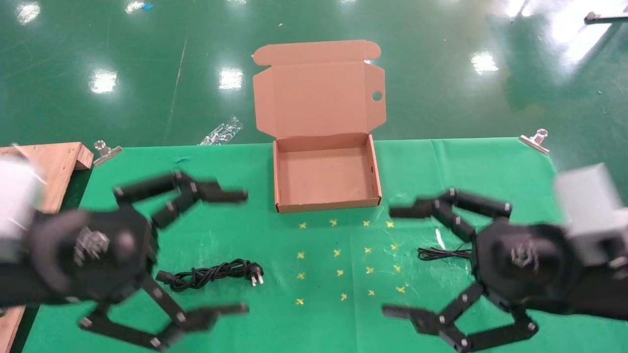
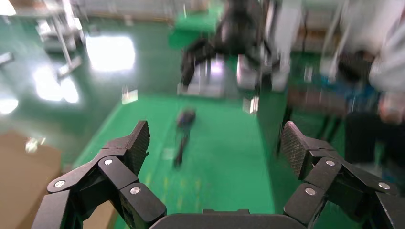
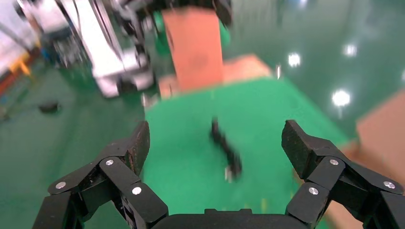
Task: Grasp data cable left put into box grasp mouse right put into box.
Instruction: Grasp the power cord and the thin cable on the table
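The open brown box (image 1: 374, 169) stands at the table's far middle, lid (image 1: 319, 95) folded back and nothing inside. The bundled black data cable (image 1: 211, 274) lies on the green cloth between my left gripper's (image 1: 245, 252) spread fingers; it also shows in the right wrist view (image 3: 225, 150). My right gripper (image 1: 387, 261) hangs open over the right side. It hides the mouse in the head view, where only its thin cord (image 1: 441, 253) shows. The left wrist view shows the mouse (image 2: 185, 117), blurred. Both wrist views show open jaws, left (image 2: 215, 143) and right (image 3: 215, 143), holding nothing.
Yellow cross marks (image 1: 343, 255) dot the cloth in front of the box. A wooden bench (image 1: 49, 162) sits off the table's left edge. Metal clips (image 1: 105, 149) (image 1: 536, 139) pin the cloth's far corners. A crumpled plastic wrapper (image 1: 222, 131) lies on the floor behind.
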